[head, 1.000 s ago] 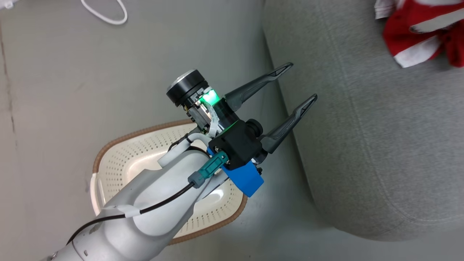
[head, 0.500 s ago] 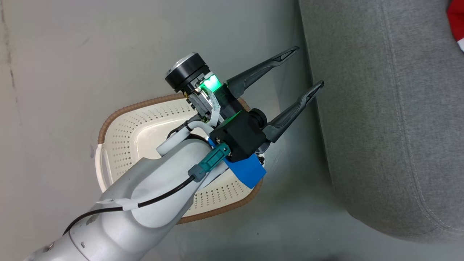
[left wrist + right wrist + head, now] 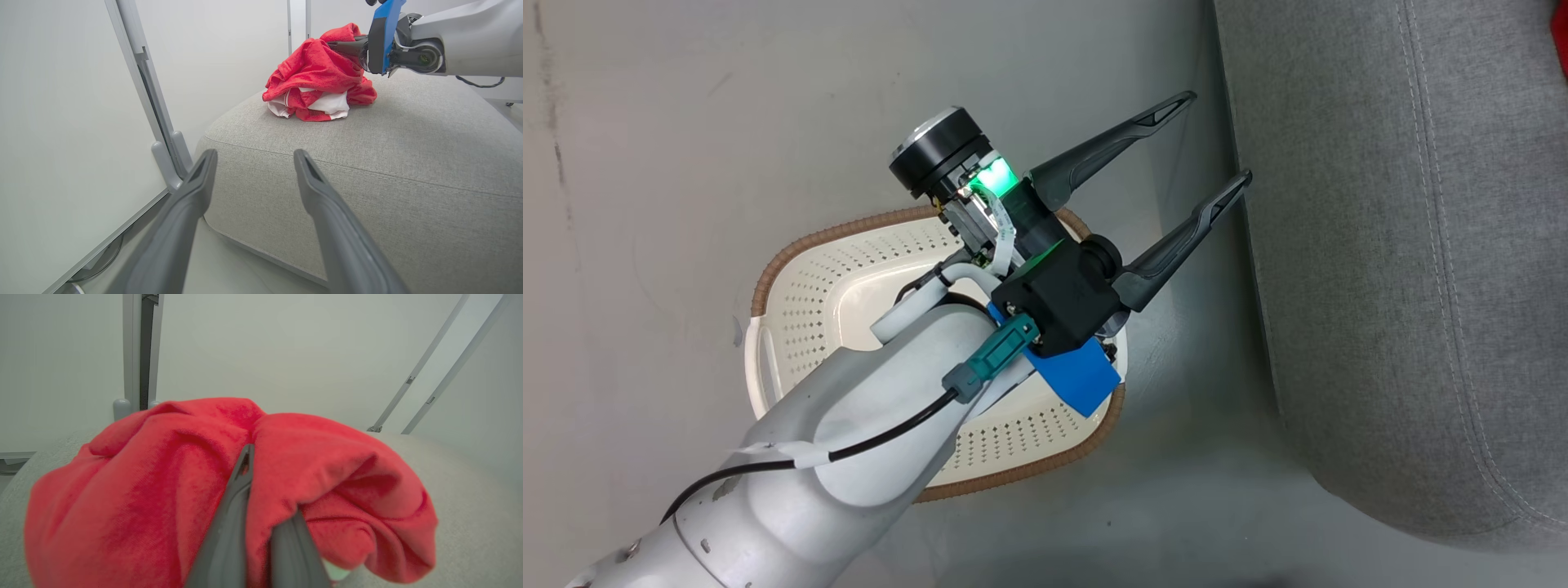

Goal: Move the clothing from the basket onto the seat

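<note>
My left hand point(image 3: 1217, 136), released, hangs by the basket point(image 3: 800, 318) on the grey floor point(image 3: 686, 122); my right hand point(image 3: 337, 44) grasps the clothing point(image 3: 314, 69) atop the seat point(image 3: 408, 134) (grey fabric, pale walls point(image 3: 61, 122)).

No text, label, brand, number or sign can be read in any view; the clothing point(image 3: 320, 77) shows no legible numerals.

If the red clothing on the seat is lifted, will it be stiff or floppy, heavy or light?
Probably floppy: the clothing lies crumpled in soft folds on the seat, so it would sag. Likely light for its bulk, as it looks like thin fabric. It may hold well: the right gripper is shut on a fold.
</note>
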